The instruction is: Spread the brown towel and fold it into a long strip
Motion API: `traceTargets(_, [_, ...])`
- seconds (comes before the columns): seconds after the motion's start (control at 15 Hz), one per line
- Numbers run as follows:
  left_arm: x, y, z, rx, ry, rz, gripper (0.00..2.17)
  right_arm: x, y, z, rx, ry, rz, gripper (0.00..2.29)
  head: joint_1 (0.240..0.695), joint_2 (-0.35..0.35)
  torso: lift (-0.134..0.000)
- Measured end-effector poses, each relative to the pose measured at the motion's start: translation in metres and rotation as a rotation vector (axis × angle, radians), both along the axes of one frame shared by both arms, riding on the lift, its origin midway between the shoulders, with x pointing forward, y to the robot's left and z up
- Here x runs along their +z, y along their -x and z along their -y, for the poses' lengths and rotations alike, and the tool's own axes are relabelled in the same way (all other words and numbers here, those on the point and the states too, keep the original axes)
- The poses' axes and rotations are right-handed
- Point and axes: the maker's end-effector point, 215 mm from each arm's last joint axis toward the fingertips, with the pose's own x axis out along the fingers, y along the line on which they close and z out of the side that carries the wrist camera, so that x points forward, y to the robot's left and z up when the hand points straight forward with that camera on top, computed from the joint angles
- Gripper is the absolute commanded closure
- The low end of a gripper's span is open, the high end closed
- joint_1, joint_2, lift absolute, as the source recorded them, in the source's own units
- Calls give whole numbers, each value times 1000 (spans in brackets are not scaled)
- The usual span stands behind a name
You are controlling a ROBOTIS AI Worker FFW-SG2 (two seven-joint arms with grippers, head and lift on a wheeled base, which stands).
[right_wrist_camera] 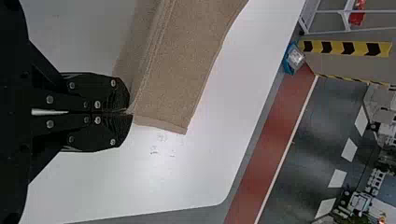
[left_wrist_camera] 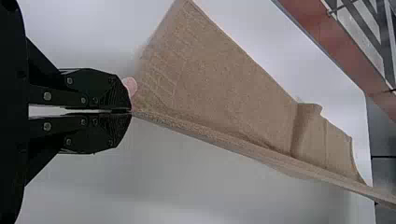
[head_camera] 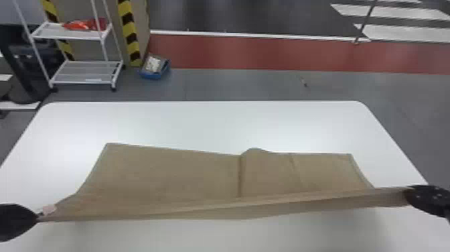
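Brown and plain, the towel [head_camera: 160, 177] is spread wide across the white table [head_camera: 201, 124], its far part laid on the tabletop and its near edge held up off it by two grippers. At the left end, a corner is pinched by the left gripper [left_wrist_camera: 131, 111], whose fingers are closed on the cloth, with a small pinkish tab [left_wrist_camera: 130, 87] just beside them. At the right end, the other corner is clamped in the same way by the right gripper [right_wrist_camera: 130, 113]. Between them the near edge is pulled nearly straight. The flat part is crossed by a dark crease [head_camera: 240, 176], right of the middle, and a small bump [head_camera: 255, 150] is raised beside it at the far edge. By the look of it, the spreading side to side is largely done, and a lengthwise fold seems to be under way or about to be made. Left to be done, as judged from here: the raised edge laid down along the far part, the bump and crease smoothed, and the long strip neatened.
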Motion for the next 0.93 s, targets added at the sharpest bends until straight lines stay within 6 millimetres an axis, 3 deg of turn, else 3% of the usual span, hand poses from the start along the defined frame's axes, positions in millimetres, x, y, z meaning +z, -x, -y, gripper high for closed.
traceTargets(0.2, [12, 5, -9, 12, -22, 4, 1085, 5, 12, 5, 3, -5, -8, 1322, 695, -73, -125])
traceTargets(0.4, [16, -6, -6, 12, -34, 28, 1085, 5, 8, 9, -8, 1, -3, 1322, 695, -82, -125])
traceTargets(0.67, [20, -49, 8, 4, -51, 59, 1085, -10, -7, 9, -21, -11, -25, 1322, 695, -94, -125])
traceTargets(0.93, [-1, -103, 22, 6, -71, 2, 1085, -34, -28, 4, -13, -9, -72, 1322, 695, -99, -125])
